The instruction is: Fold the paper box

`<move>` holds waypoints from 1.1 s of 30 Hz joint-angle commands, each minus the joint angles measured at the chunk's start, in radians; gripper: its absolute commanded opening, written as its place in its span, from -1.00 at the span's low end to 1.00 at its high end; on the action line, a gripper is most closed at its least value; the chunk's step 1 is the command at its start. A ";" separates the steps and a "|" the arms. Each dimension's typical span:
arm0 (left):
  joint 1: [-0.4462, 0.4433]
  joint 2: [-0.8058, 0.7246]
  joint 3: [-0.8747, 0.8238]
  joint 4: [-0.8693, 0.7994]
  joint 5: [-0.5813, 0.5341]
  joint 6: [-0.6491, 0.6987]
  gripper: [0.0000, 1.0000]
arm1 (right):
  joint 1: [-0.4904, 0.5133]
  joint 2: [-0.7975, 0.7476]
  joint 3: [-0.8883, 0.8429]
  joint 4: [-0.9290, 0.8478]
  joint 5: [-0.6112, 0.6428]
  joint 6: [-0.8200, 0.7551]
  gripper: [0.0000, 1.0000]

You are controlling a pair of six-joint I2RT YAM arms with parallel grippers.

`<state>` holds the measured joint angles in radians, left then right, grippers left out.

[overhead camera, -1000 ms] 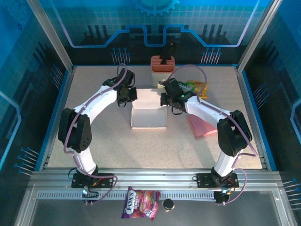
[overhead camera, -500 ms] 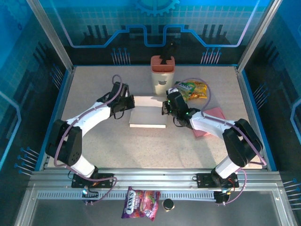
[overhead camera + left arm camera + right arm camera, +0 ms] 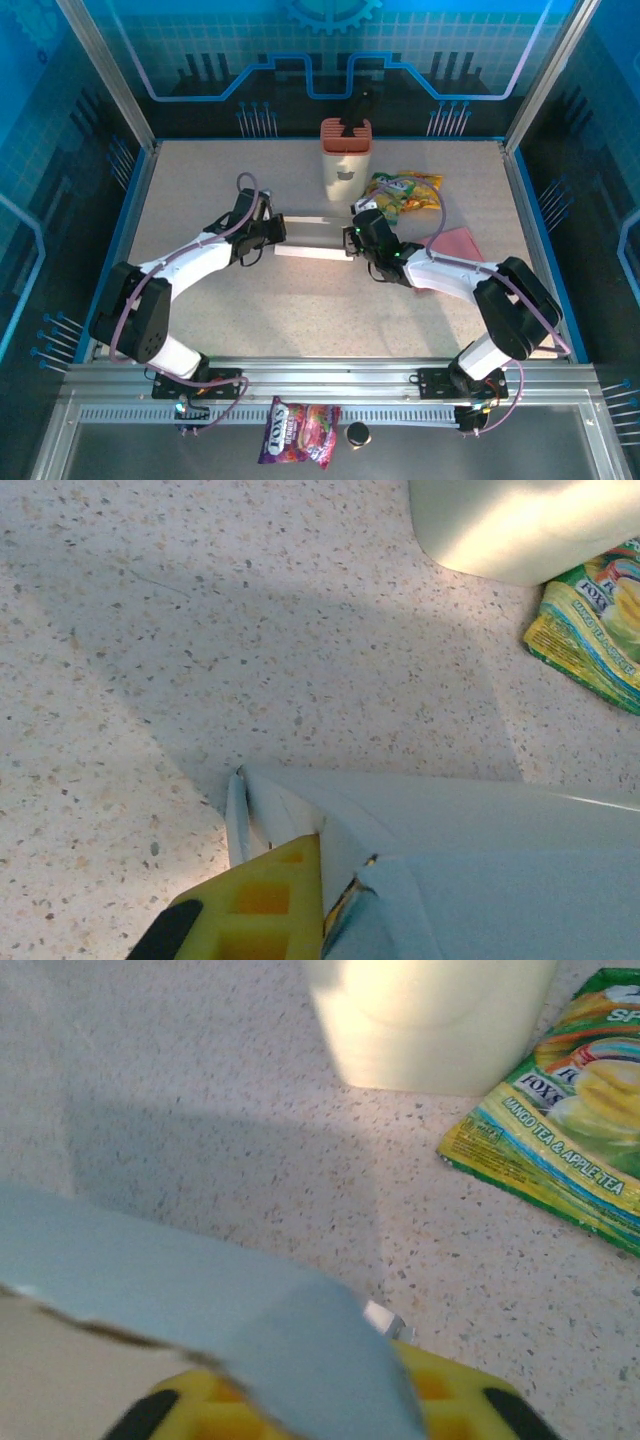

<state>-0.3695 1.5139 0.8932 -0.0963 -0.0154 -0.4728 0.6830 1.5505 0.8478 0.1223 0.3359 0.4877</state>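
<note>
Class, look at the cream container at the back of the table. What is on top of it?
A pinkish-orange top caps the cream container, and a dark object rises from it. What is inside the container cannot be seen because that top covers it.

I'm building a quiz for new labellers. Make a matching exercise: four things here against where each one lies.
1 paper box
2 yellow-green snack bag
3 pink sheet
4 purple candy bag

A on the metal frame at the near edge
B between left gripper and right gripper
C partly under the right arm
D just right of the cream container

Pairs: 1-B, 2-D, 3-C, 4-A.
</note>
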 commanded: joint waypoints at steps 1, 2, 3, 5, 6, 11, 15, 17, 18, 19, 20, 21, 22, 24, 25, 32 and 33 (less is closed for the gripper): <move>-0.036 -0.030 -0.025 -0.035 0.030 -0.015 -1.00 | 0.024 -0.055 0.082 -0.168 -0.037 0.058 -0.42; -0.041 -0.037 -0.029 -0.038 0.014 -0.013 -1.00 | 0.024 -0.071 0.091 -0.212 -0.055 0.084 -0.30; -0.047 -0.041 -0.033 -0.043 0.000 -0.016 -1.00 | 0.022 -0.084 0.098 -0.250 -0.067 0.109 -0.19; -0.058 -0.047 -0.042 -0.043 -0.025 -0.021 -1.00 | 0.020 -0.118 0.104 -0.330 -0.096 0.186 0.03; -0.062 -0.048 -0.043 -0.044 -0.035 -0.024 -1.00 | 0.018 -0.132 0.102 -0.357 -0.119 0.215 0.10; -0.084 -0.051 -0.050 -0.051 -0.089 -0.035 -1.00 | 0.005 -0.209 0.094 -0.477 -0.217 0.370 0.34; -0.095 -0.064 -0.053 -0.061 -0.121 -0.038 -1.00 | -0.009 -0.272 0.103 -0.540 -0.258 0.431 0.47; -0.100 -0.070 -0.055 -0.065 -0.134 -0.039 -1.00 | -0.023 -0.299 0.119 -0.575 -0.283 0.461 0.50; -0.103 -0.073 -0.056 -0.066 -0.139 -0.039 -1.00 | -0.026 -0.309 0.129 -0.590 -0.291 0.477 0.50; -0.105 -0.076 -0.058 -0.067 -0.142 -0.039 -1.00 | -0.031 -0.322 0.139 -0.609 -0.297 0.501 0.50; -0.107 -0.079 -0.058 -0.067 -0.146 -0.040 -1.00 | -0.037 -0.337 0.147 -0.629 -0.304 0.530 0.50; -0.110 -0.082 -0.059 -0.068 -0.150 -0.041 -1.00 | -0.041 -0.350 0.152 -0.641 -0.309 0.564 0.50; -0.114 -0.084 -0.061 -0.068 -0.154 -0.041 -1.00 | -0.046 -0.368 0.155 -0.655 -0.313 0.614 0.50; -0.119 -0.089 -0.062 -0.068 -0.161 -0.041 -1.00 | -0.049 -0.402 0.157 -0.659 -0.312 0.716 0.49; -0.121 -0.090 -0.064 -0.070 -0.165 -0.041 -1.00 | -0.048 -0.417 0.162 -0.661 -0.307 0.787 0.49; -0.154 -0.103 -0.071 -0.069 -0.215 -0.045 -1.00 | -0.026 -0.370 0.254 -0.673 -0.234 1.224 0.32; -0.159 -0.104 -0.072 -0.071 -0.224 -0.048 -1.00 | -0.024 -0.348 0.277 -0.675 -0.223 1.247 0.32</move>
<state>-0.5110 1.4387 0.8455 -0.1337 -0.1951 -0.4999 0.6491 1.1580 1.0653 -0.5320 0.0605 1.5112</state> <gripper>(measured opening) 0.056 0.661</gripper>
